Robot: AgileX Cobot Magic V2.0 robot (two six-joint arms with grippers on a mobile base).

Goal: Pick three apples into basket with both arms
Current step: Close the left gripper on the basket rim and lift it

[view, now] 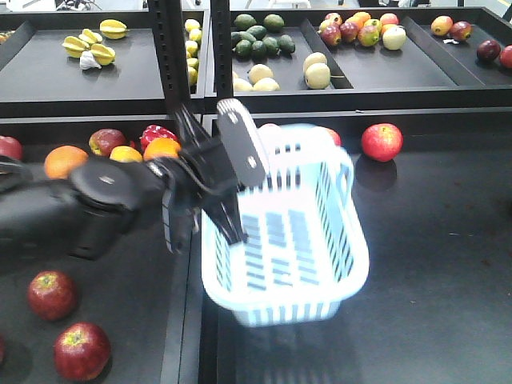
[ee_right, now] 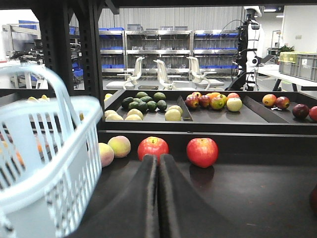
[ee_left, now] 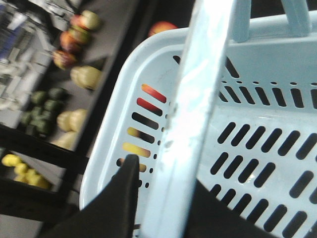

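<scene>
Clamping the tilted basket (view: pixel 334 240) by its handle, the left tool (ee_left: pixel 166 173) could drop it; right tool (ee_right: pixel 158 161) closed, empty.

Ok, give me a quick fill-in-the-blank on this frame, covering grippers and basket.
1. The left gripper clamps the basket by its ___.
2. Inside, the basket is ___.
3. The right gripper holds nothing, its fingers pressed ___.
Missing words: handle; empty; together.
</scene>
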